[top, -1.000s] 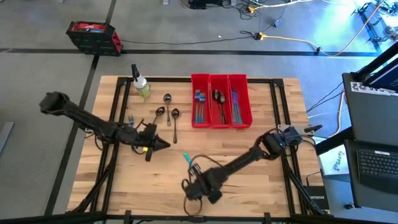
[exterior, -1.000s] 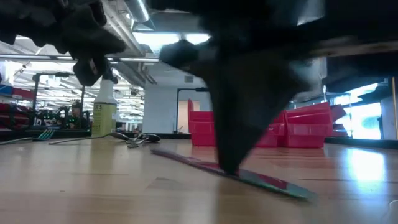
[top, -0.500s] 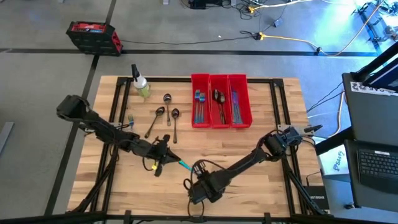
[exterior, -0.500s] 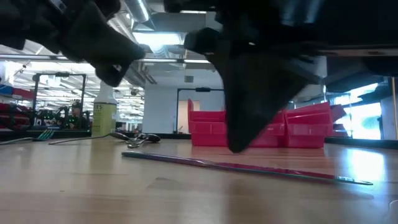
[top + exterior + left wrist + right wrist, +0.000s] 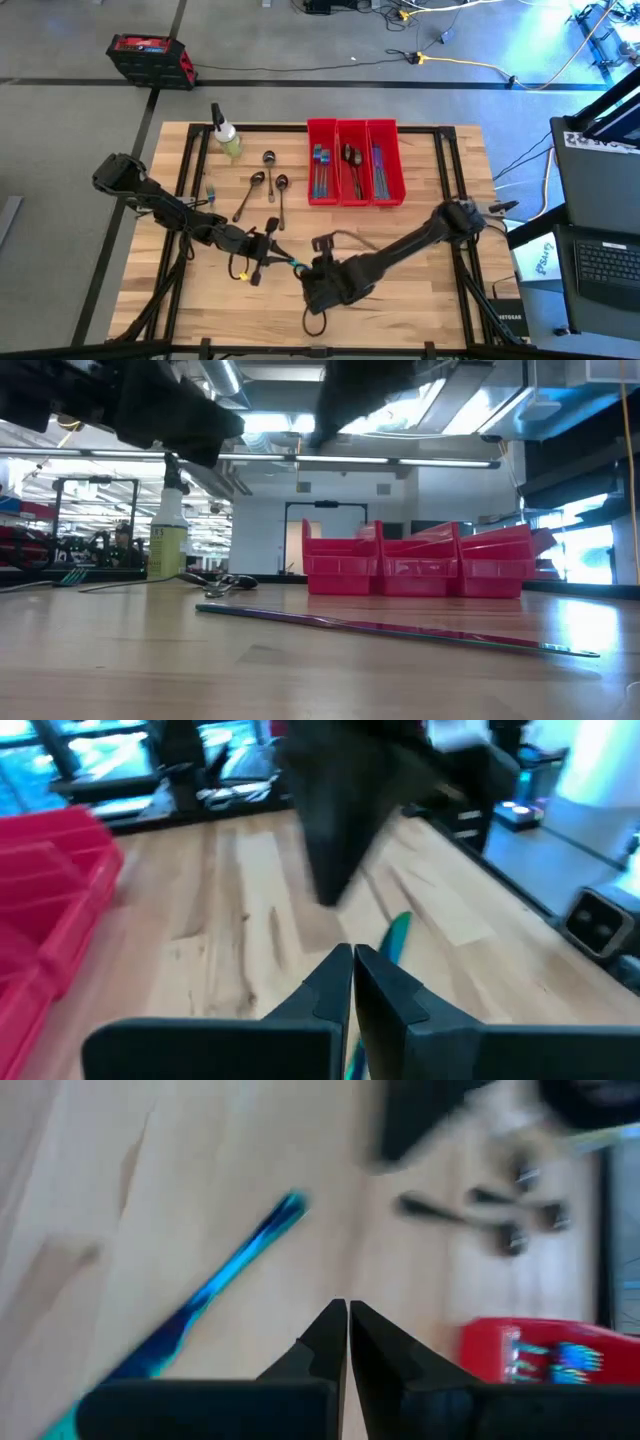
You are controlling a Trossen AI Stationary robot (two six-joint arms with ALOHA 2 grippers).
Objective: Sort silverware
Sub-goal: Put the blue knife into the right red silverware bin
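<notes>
A long iridescent blue-teal knife [image 5: 400,628] lies flat on the wooden table near its front middle [image 5: 295,265]. My left gripper [image 5: 352,952] is shut and hangs above the knife's left end [image 5: 180,430]; the knife's teal tip [image 5: 398,932] shows just past its fingers. My right gripper [image 5: 347,1308] is shut too and hangs high over the knife [image 5: 230,1280], clear of it. More silverware lies loose at the far left: three spoons [image 5: 270,180] and a fork [image 5: 211,190]. Sorted pieces lie in three red bins [image 5: 354,165].
A spray bottle [image 5: 228,135] with yellowish liquid stands at the far left, behind the loose spoons. The red bins [image 5: 420,565] sit side by side at the far middle. Bare wood lies to the right of the knife and along the table's near edge.
My right gripper stood with its tip on the knife a second ago; the knife has turned about on the table and now lies flat. The right gripper has then risen clear of it. My left gripper has moved toward the table's right and near edge, to the knife, and has rolled.
</notes>
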